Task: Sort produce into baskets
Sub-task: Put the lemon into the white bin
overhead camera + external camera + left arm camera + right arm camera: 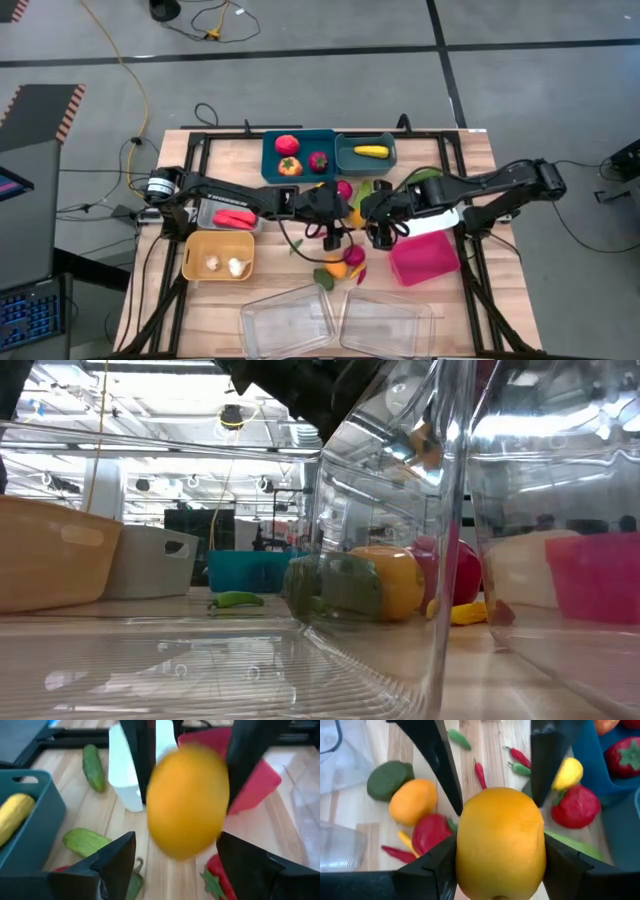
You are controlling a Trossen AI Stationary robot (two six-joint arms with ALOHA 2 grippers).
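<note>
Both grippers meet above the table's middle at one orange fruit [500,845]. My right gripper [500,870] is shut on it. My left gripper [177,850] is open, its fingers [437,755] standing apart on either side of the orange's far end. Below on the wood lie loose produce: another orange [412,800], a red pepper [432,832], a strawberry [577,805], chillies [480,772] and a cucumber [93,767]. The teal baskets [268,165] [342,162] at the back hold red, orange and yellow pieces. My right gripper pinches the orange's two opposite sides [540,845] between its two fingers [440,865]. The fingers come slanting down from the table's right. The orange is lifted clear of the table, above the loose produce.
A grey basket [205,215] with a red piece and a tan-yellow basket [195,262] with white pieces stand at the left. A white basket [445,218] and a magenta basket [425,260] stand at the right. Two clear trays [285,322] [385,322] lie at the near edge.
</note>
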